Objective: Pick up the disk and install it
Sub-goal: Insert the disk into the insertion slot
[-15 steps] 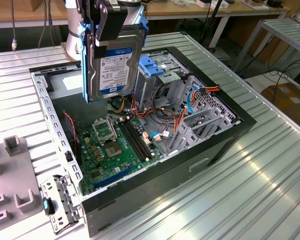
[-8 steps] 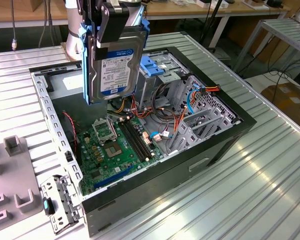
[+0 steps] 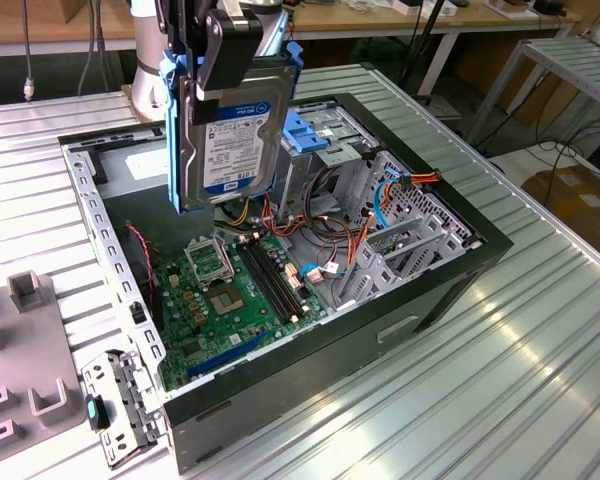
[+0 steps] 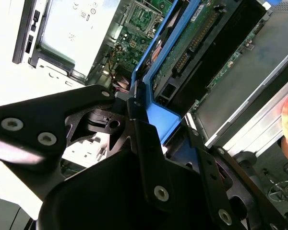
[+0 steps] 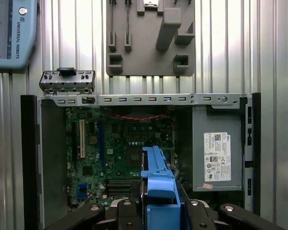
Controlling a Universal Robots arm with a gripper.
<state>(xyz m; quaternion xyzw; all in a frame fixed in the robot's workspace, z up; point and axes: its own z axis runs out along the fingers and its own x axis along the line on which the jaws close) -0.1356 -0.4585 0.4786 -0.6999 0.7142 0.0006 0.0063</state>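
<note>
Your claw (image 3: 223, 62) is squeezing the disk (image 3: 232, 140) tight, holding it up on its edge in the air over the green board (image 3: 230, 300) inside the open computer box (image 3: 380, 330).

Metal disk (image 3: 230, 140), blue plastic rails (image 3: 176, 150)

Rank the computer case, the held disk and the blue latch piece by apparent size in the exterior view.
1. computer case.
2. disk, though hanging above the case, possibly nearer the camera.
3. blue latch piece, clearly smallest.
</note>
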